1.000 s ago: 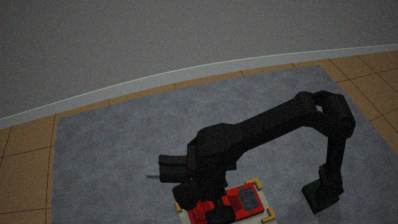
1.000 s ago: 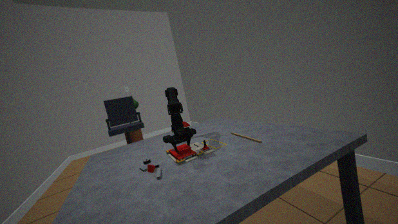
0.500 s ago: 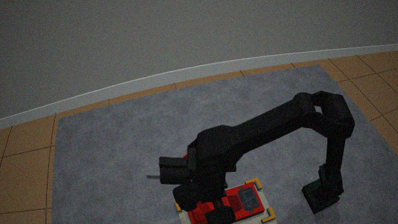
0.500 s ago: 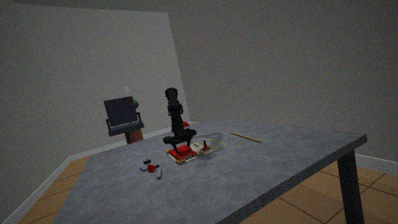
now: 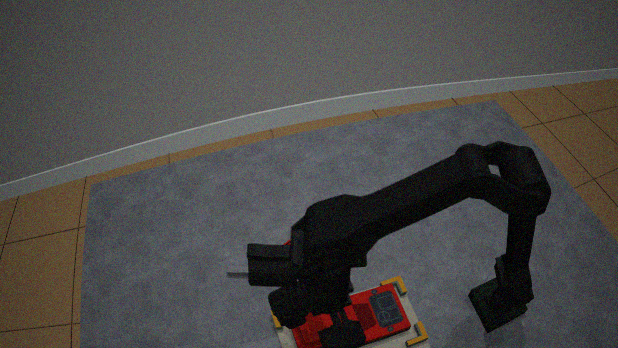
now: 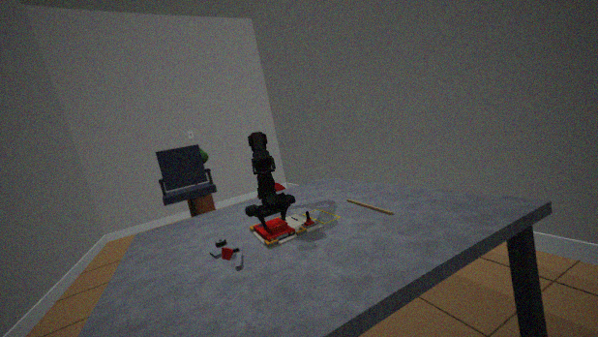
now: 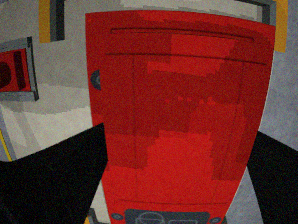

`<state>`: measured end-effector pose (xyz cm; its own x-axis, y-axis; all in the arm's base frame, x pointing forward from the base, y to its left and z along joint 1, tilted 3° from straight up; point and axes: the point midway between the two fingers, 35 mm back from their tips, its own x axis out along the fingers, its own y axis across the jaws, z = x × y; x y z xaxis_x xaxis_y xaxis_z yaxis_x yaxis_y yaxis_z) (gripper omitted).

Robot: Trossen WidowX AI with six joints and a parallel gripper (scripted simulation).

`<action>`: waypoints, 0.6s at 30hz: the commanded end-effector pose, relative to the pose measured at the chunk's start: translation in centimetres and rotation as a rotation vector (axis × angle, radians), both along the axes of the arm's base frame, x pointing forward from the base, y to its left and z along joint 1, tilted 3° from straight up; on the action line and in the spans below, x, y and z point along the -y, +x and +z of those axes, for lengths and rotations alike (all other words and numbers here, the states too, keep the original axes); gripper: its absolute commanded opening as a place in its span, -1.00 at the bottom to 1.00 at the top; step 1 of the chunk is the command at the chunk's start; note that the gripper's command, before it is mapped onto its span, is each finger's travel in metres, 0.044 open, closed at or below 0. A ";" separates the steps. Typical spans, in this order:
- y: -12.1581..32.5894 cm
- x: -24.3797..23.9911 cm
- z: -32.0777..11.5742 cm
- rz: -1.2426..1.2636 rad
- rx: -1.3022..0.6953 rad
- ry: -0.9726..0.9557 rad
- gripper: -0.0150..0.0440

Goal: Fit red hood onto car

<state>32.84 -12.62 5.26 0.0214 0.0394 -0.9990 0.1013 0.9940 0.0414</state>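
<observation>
Seating step: the gripper pinches the red hood over the chassis; next, presumably, confirm seating and release.

Place: plain room, exact kind unclear to us | We see: tiled floor, skirting board, dark-blue chair, grey-blue table

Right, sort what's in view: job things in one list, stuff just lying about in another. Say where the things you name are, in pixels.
For the job:
- red hood (image 5: 354,316) (image 6: 276,224) (image 7: 185,175)
- chassis (image 5: 400,326) (image 7: 190,217)
- jig (image 5: 417,342) (image 6: 271,243) (image 7: 45,20)
- claw (image 5: 345,316) (image 6: 275,223) (image 7: 180,133)

Just lying about, as far as I can judge:
- tan stick (image 6: 370,207)
- small red block (image 6: 226,253)
- dark bit (image 6: 221,242) near it
- chair (image 6: 181,167) in the background
</observation>
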 end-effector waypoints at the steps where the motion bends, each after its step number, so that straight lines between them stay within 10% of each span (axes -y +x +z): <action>1: 0.0 0.0 0.0 0.000 0.000 0.000 0.67; 5: 0.0 0.0 0.0 0.000 0.000 0.000 1.00; 18: -0.1 0.3 6.9 0.000 0.000 0.005 1.00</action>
<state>32.88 -12.96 9.87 0.0085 0.0451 -0.9989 0.1043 0.9935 0.0458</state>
